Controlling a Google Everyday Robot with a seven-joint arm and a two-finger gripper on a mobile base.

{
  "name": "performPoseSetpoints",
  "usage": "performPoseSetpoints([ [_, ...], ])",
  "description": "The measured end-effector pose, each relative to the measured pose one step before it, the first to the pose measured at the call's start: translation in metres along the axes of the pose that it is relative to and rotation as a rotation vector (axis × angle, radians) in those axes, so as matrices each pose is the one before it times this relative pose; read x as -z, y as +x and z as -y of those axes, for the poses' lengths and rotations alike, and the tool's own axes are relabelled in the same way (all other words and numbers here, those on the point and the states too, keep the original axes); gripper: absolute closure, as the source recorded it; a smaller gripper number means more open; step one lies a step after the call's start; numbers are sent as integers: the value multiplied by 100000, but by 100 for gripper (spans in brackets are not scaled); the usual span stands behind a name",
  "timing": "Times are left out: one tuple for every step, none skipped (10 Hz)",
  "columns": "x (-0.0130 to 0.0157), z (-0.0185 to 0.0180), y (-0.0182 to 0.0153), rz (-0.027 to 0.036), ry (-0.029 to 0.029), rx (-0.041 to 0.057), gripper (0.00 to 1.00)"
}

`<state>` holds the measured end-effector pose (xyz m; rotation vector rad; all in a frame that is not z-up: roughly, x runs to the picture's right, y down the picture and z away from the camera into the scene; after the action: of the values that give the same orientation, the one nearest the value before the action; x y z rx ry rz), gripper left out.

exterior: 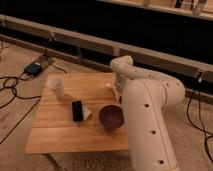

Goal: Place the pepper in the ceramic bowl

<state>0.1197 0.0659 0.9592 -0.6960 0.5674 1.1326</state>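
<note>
The ceramic bowl [111, 117] is dark maroon and stands on the right part of the wooden table [60, 137]. My gripper [116, 93] hangs from the white arm [150, 115] and points down. It is low over the table's right back area, just behind the bowl. A bit of the dark-red pepper shows at the gripper's fingertips.
A small white cup [56, 86] stands at the table's back left. A flat black object [77, 110] lies in the middle with a pale lump [87, 114] beside it, left of the bowl. Cables and a dark box [34, 68] lie on the floor at left.
</note>
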Motion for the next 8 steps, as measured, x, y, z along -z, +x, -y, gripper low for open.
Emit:
performPoseSetpoints([
  [207, 55, -5, 131, -500, -437, 86],
  [355, 5, 8, 333, -307, -215, 95],
  [531, -150, 101, 343, -147, 268, 100],
  [714, -342, 140, 514, -30, 554, 100],
  [558, -322, 66, 605, 190, 557, 100],
  [1030, -733, 132, 1295, 279, 1409, 100],
  [1144, -1050, 145, 1722, -47, 1933, 100],
  [778, -708, 120, 1416, -202, 1222, 100],
])
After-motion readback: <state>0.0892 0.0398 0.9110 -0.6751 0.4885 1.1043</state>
